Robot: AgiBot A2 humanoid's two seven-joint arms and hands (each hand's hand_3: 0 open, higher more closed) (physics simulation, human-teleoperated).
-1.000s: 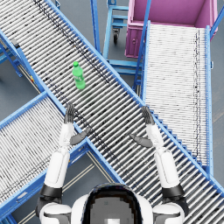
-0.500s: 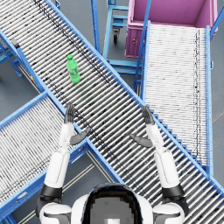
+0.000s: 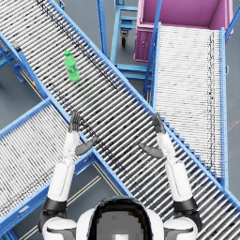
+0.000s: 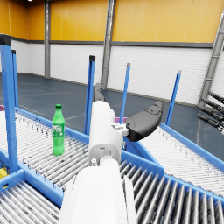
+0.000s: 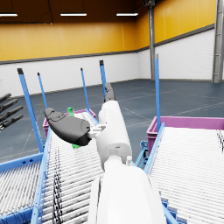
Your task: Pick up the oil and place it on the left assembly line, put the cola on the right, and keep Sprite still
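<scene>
Fingers (image 3: pixel 74 121) of the left hand (image 3: pixel 75 137) are stretched straight and apart, thumb out to the side, holding nothing, as the simulated humanoid reaches over the blue-railed central roller conveyor (image 3: pixel 117 108). The right hand (image 3: pixel 159 138) mirrors it, likewise spread and empty, its thumb pointing inward toward its partner. Neither hand touches a thing. The green Sprite bottle (image 3: pixel 71 67) stands upright on the central conveyor's rollers, near the middle of that line's width, well ahead of the left hand and farther still from the right. Seen from the left wrist, the bottle shows a green cap and a green label and stands free on the rollers. From the right wrist, only a sliver of green appears behind the thumb. A second roller line (image 3: pixel 28 154) runs off beneath the left arm, and a third (image 3: pixel 187 84) lies to the right, ending at a pink bin (image 3: pixel 178 14). Yellow and white walls enclose the hall.
</scene>
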